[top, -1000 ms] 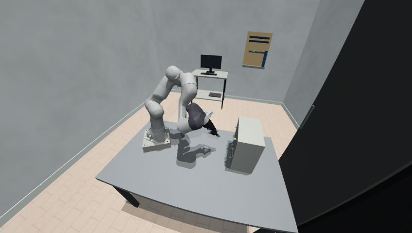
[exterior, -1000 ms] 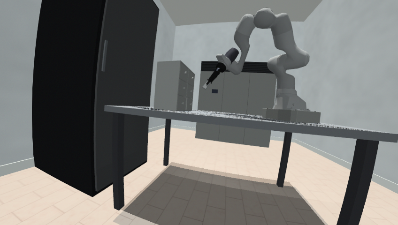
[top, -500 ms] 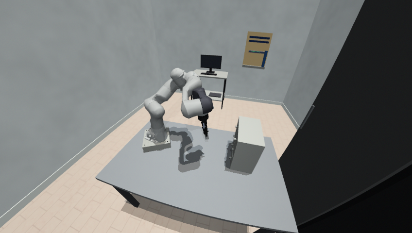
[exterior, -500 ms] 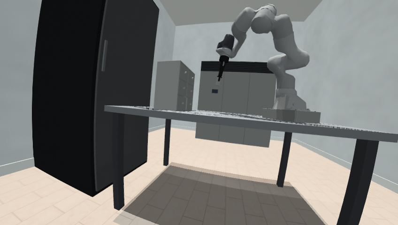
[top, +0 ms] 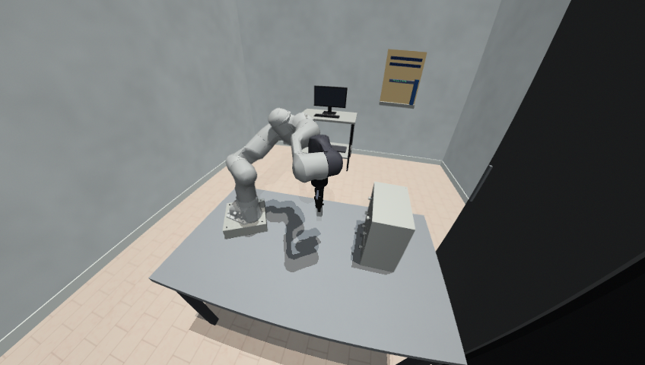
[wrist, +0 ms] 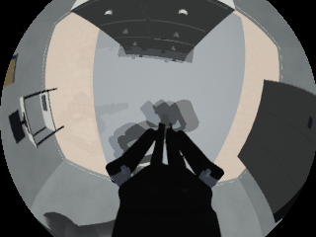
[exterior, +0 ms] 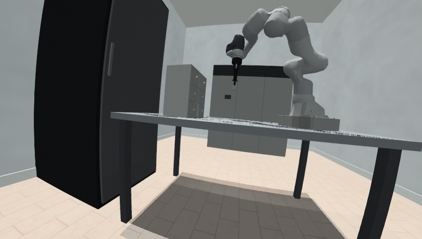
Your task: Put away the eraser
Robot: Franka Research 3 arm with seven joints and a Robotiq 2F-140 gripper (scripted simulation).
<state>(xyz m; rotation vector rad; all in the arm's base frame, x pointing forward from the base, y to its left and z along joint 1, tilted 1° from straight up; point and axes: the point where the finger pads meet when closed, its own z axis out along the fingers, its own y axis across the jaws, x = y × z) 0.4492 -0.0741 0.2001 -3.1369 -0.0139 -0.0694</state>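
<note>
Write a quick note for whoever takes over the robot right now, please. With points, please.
Gripper (top: 319,211) (exterior: 234,83) (wrist: 164,118): shut, pointing down above the table (top: 280,293) (exterior: 266,130) (wrist: 133,84); I see no eraser in it.
Chest (top: 386,246) (exterior: 177,91) (wrist: 158,25): upright on the table, drawers apparently pushed in.
Erasers: neither visible; the drawers' insides are hidden.
Done: cannot tell whether the loose eraser is already put away.
Left: find it; if it's still out, put it with its like and close that drawer.

The claw (top: 319,212) (exterior: 234,83) (wrist: 164,118) — slanted before — now points straight down.
</note>
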